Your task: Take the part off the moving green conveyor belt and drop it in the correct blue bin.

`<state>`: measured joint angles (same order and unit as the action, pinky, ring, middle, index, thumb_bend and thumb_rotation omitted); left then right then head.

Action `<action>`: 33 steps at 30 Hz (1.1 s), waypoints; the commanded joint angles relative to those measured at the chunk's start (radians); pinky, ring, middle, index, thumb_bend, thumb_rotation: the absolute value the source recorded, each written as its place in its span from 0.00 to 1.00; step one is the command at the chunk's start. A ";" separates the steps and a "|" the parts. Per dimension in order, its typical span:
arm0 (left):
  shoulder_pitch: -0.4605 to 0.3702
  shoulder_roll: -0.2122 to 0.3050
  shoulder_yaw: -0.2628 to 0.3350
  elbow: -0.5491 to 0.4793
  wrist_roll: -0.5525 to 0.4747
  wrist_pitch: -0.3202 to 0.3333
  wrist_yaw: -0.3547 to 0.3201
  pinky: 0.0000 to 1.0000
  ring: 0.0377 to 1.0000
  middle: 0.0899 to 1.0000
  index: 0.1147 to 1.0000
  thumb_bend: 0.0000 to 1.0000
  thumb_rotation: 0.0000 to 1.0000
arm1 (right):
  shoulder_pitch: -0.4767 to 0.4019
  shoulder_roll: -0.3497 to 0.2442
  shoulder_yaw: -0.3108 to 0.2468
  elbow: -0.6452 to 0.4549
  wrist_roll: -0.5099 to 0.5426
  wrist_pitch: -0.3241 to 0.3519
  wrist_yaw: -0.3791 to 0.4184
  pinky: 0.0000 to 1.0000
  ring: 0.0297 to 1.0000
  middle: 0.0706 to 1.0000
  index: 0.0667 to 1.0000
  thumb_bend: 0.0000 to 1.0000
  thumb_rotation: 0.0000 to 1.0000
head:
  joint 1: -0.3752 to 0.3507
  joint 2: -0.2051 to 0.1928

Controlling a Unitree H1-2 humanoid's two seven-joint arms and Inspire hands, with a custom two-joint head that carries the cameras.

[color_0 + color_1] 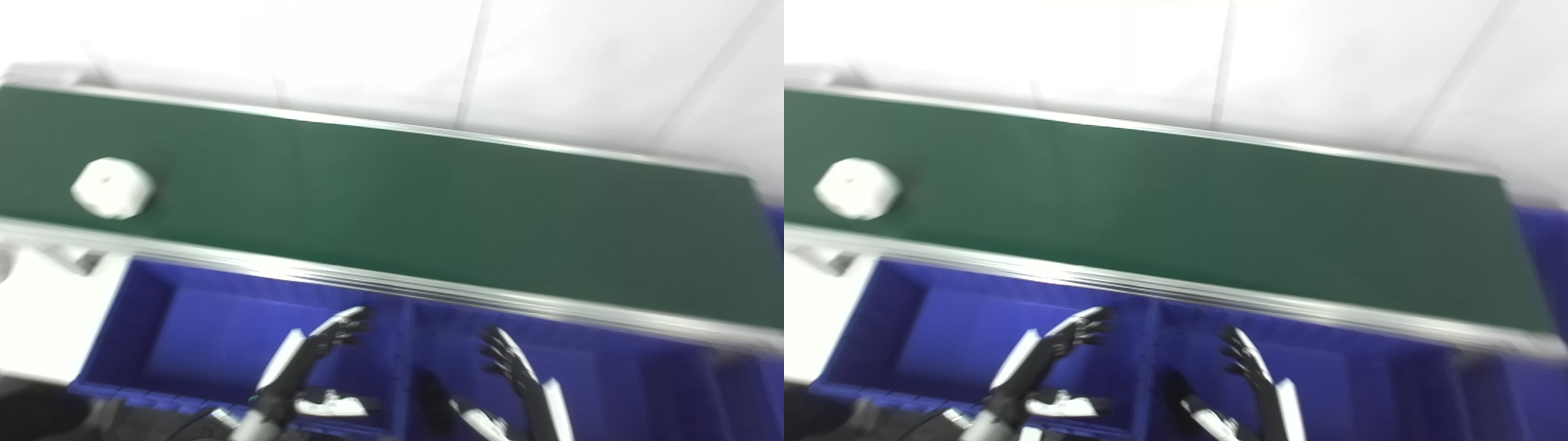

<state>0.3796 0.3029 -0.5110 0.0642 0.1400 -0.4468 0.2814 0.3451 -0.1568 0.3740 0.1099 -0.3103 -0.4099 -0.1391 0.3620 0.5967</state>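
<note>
1. Left robot hand [306, 361]: low in the near centre, over the left blue bin [141, 318]; fingers spread wide with the thumb held apart, holding nothing
2. Right robot hand [514, 373]: near centre-right, over the middle blue bin [612, 380]; fingers spread wide, thumb apart, holding nothing
3. The two robot hands sit either side of the wall dividing these two bins, palms turned toward each other, well apart and touching neither bin as far as the blurred pictures show
4. Blue bins: set in a row along the near side of the conveyor, below its near rail; a further blue bin [744, 392] lies to the right, and its contents cannot be told
5. Conveyor belt [429, 208]: dark green, running left to right across the scene, edged by a silver rail [392, 285] on the near side and another on the far side
6. Part [113, 187]: white, rounded, with a small mark in the middle of its top; it lies on the belt at the far left, close to the near rail, well apart from both robot hands
7. Behind the belt stands a white wall [551, 61]; the whole scene is motion-blurred
</note>
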 commanded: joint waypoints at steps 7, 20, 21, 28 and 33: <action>-0.057 0.069 -0.107 0.021 0.073 -0.023 0.190 0.71 0.80 0.85 0.80 0.79 0.39 | -0.028 -0.030 0.039 0.016 0.038 -0.060 -0.058 0.72 0.83 0.87 0.91 0.51 0.48 | 0.042 -0.037; -0.100 0.127 -0.220 0.037 0.072 -0.023 0.343 0.69 0.77 0.83 0.78 0.82 0.36 | -0.049 -0.044 0.086 0.042 0.024 -0.060 -0.105 0.71 0.82 0.85 0.90 0.49 0.48 | -0.042 -0.050; -0.101 0.133 -0.225 0.036 0.064 -0.023 0.343 0.69 0.78 0.83 0.78 0.82 0.36 | -0.053 -0.046 0.094 0.046 0.024 -0.060 -0.114 0.70 0.81 0.85 0.90 0.49 0.47 | -0.045 -0.049; -0.104 0.161 -0.220 0.022 0.052 -0.023 0.353 0.71 0.80 0.85 0.79 0.81 0.35 | -0.067 -0.041 0.116 0.054 -0.006 -0.060 -0.157 0.68 0.79 0.84 0.88 0.53 0.48 | -0.100 -0.009; -0.105 0.187 -0.193 -0.012 0.055 -0.023 0.362 0.73 0.82 0.85 0.80 0.80 0.36 | -0.065 -0.038 0.119 0.042 0.006 -0.060 -0.155 0.68 0.79 0.84 0.88 0.57 0.48 | -0.132 0.015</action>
<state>0.2818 0.4673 -0.7215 0.0844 0.1982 -0.4468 0.6217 0.2825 -0.2014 0.4921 0.1796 -0.3130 -0.4101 -0.2822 0.2302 0.6119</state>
